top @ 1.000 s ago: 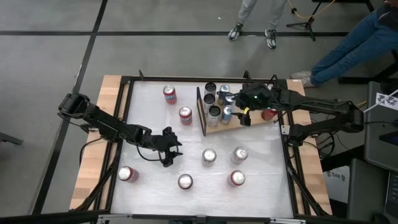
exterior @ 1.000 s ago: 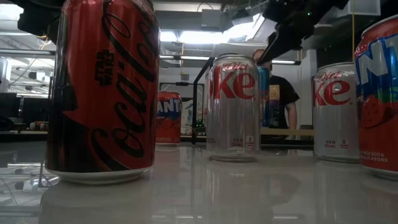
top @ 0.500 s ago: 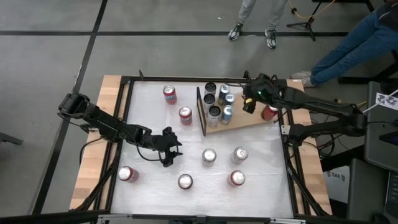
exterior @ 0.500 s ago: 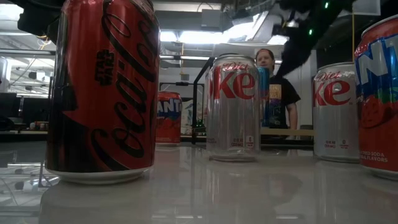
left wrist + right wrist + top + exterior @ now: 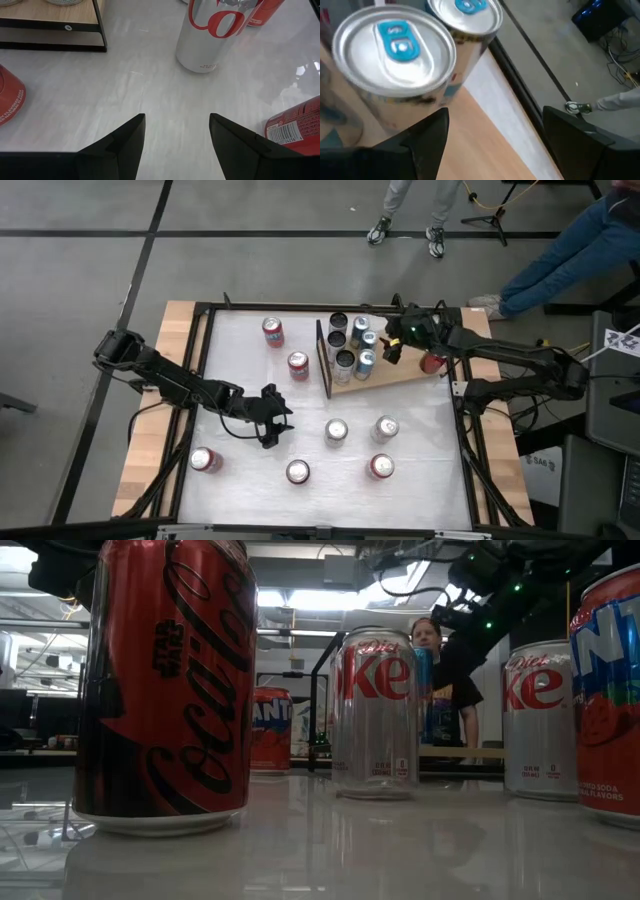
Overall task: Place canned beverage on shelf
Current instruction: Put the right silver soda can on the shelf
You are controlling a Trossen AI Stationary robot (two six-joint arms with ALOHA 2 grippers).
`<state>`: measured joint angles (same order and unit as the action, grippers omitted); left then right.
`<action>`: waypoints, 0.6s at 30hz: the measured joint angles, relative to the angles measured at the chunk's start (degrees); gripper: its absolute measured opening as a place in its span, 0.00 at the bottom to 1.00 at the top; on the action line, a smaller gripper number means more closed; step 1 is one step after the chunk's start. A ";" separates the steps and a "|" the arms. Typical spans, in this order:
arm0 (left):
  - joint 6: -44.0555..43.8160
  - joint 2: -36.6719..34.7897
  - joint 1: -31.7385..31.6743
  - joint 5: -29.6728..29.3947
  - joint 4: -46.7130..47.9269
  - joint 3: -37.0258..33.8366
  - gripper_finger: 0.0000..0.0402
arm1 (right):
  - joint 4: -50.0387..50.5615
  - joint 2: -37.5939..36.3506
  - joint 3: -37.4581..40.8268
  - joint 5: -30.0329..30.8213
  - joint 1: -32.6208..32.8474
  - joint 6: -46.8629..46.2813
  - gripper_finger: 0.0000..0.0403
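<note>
Right gripper (image 5: 392, 352) shifted over shelf (image 5: 400, 376) | jaws open, empty | blue-tabbed cans (image 5: 395, 70) just ahead

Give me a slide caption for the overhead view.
Right tool hovers open over the shelf beside its cans.

Right tool (image 5: 393, 354) lifted, then returned toward shelf (image 5: 400, 378) cans.
</note>
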<state>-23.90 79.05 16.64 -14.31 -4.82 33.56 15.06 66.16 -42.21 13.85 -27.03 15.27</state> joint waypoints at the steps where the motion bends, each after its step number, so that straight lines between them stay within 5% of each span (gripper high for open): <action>1: 0.00 0.00 0.00 -0.02 0.00 0.02 0.53 | -0.46 0.74 -0.04 0.00 0.00 0.00 0.76; 18: 0.02 0.00 0.00 -0.02 -0.46 0.00 0.53 | -2.74 5.58 0.00 -5.89 0.02 -1.03 0.76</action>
<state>-23.88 79.05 16.64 -14.33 -5.28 33.56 12.33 71.73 -42.22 7.96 -27.00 14.24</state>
